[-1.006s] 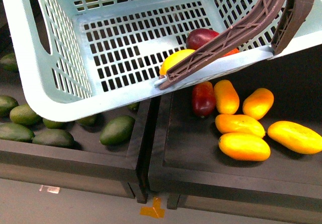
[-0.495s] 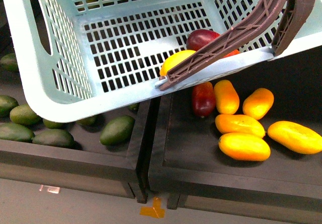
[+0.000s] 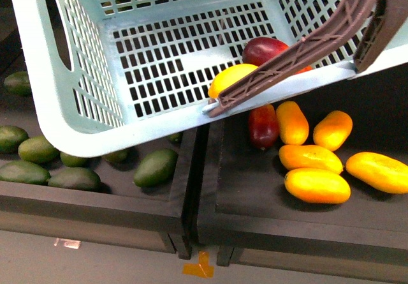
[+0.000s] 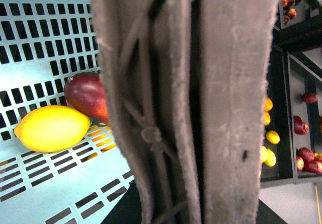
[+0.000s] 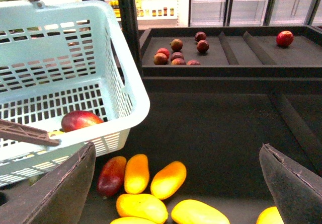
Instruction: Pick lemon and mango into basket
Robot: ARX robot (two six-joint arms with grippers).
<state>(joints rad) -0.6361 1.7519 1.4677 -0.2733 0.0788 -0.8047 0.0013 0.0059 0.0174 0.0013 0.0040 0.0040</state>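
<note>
The light teal basket (image 3: 76, 105) hangs tilted above the trays, close to the front camera. Inside it the yellow lemon (image 3: 233, 78) lies against the front wall, with the dark red mango (image 3: 264, 50) just behind it. Both also show in the left wrist view, lemon (image 4: 53, 128) and mango (image 4: 86, 95). My left gripper is shut on the basket's brown handle (image 4: 201, 103), which fills that view and hides the fingers. My right gripper (image 5: 173, 183) is open, its fingers spread wide over loose fruit, to the right of the basket (image 5: 126, 83).
Another dark red mango (image 3: 262, 126) and several yellow-orange mangoes (image 3: 315, 185) lie in the right tray under the basket's edge. Green fruits (image 3: 155, 166) fill the left tray. A dark divider (image 3: 197, 169) separates the trays. A farther shelf (image 5: 241, 70) holds red fruits.
The whole front view has shifted slightly to the right and the basket sits at about the same height in it. Lemon and mango stay in the basket.
</note>
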